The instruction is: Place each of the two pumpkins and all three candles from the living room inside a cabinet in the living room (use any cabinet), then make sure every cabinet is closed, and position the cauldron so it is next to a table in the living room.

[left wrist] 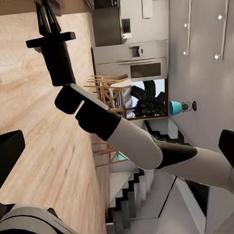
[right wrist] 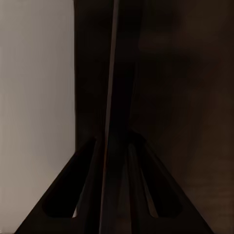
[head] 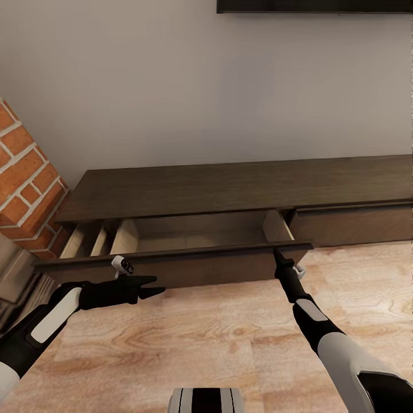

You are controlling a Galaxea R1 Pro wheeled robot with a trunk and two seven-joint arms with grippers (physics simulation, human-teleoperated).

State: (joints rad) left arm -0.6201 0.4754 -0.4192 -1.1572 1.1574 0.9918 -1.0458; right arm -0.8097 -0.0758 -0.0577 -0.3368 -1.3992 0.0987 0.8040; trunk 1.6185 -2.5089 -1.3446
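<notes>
The long low dark brown cabinet (head: 229, 186) stands against the wall with its left drawer (head: 195, 232) pulled out; what shows of the pale wooden inside is bare. My right gripper (head: 279, 256) is shut on the top edge of the drawer front (head: 189, 269) near its right end. The right wrist view shows the thin dark panel (right wrist: 117, 73) pinched between the fingers (right wrist: 92, 185). My left gripper (head: 156, 285) hovers open and holding nothing in front of the drawer's left half, pointing right. Pumpkins, candles, cauldron and table are out of view.
A brick column (head: 26, 178) rises just left of the cabinet. A closed drawer panel (head: 355, 223) sits to the right of the open one. Light wooden floor (head: 201, 344) stretches between me and the cabinet. A dark screen edge (head: 315, 6) hangs on the wall above.
</notes>
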